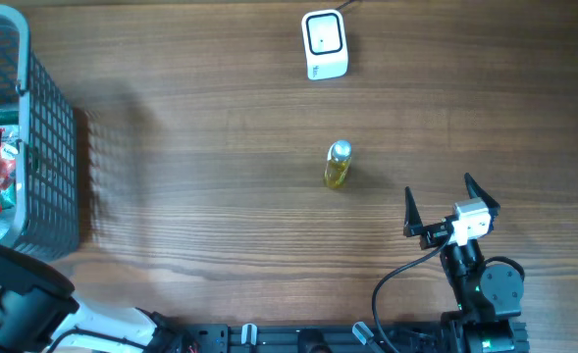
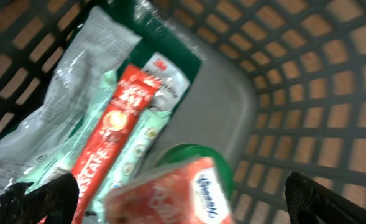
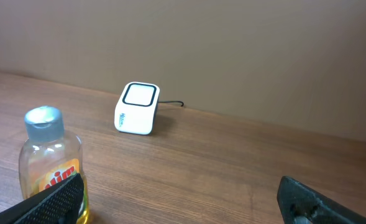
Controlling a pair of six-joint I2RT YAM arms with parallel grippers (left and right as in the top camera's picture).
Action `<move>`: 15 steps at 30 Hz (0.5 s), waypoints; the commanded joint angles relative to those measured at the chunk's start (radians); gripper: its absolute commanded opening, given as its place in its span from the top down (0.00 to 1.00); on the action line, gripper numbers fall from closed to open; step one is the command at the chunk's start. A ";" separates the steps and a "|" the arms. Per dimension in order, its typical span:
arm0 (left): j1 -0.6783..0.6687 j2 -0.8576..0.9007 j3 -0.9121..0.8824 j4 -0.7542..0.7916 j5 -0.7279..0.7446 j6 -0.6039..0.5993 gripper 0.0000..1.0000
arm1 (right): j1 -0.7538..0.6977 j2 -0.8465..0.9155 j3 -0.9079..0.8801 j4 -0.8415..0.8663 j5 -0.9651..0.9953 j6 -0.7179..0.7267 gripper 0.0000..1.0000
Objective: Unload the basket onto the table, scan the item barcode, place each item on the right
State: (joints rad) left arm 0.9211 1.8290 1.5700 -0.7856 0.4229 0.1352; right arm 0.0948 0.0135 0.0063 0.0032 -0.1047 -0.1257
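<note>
A white barcode scanner [image 1: 324, 44] with a black-framed window stands at the table's far middle; the right wrist view shows the scanner [image 3: 137, 109] with its cable. A small bottle of yellow liquid [image 1: 338, 165] with a grey cap stands upright mid-table. My right gripper [image 1: 438, 186] is open and empty, near and to the right of it; the bottle [image 3: 52, 162] is by its left finger. My left gripper [image 2: 186, 208] is open inside the basket, over a blurred red-and-white pack [image 2: 170, 196] that lies between its fingers without touching them.
A grey mesh basket [image 1: 48, 147] sits at the table's left edge. It holds a red sachet [image 2: 111, 134], mint-green sachets [image 2: 139, 146], a clear bag [image 2: 64, 81], a green 3M pack [image 2: 167, 78] and a green lid [image 2: 192, 154].
</note>
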 commanded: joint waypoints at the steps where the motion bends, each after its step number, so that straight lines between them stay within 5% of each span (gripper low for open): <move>1: -0.055 -0.007 -0.001 -0.029 -0.072 -0.013 0.00 | -0.001 -0.009 -0.001 0.003 -0.009 -0.005 0.00; 5: -0.110 0.018 -0.015 -0.042 -0.224 -0.013 0.00 | -0.001 -0.009 -0.001 0.003 -0.009 -0.005 0.01; 15: -0.111 0.019 -0.015 -0.027 -0.286 -0.013 0.00 | -0.001 -0.009 -0.001 0.003 -0.009 -0.005 0.00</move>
State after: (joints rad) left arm 0.8089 1.8343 1.5623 -0.8177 0.1822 0.1284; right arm 0.0948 0.0135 0.0063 0.0032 -0.1047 -0.1257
